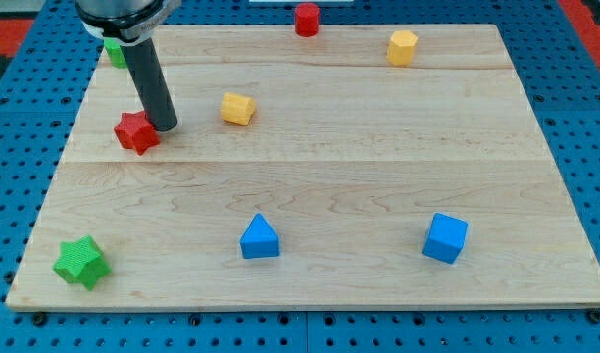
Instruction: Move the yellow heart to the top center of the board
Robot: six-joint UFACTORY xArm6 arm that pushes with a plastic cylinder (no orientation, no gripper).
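The yellow heart lies on the wooden board at the upper left of middle. My tip rests on the board to the left of the heart, a short gap away. It stands right against the upper right side of a red star. The dark rod rises from the tip toward the view's top left.
A second yellow block, roughly hexagonal, sits at the upper right. A red cylinder stands at the top edge near the centre. A green block is partly hidden behind the rod. A green star, a blue triangle and a blue cube lie along the bottom.
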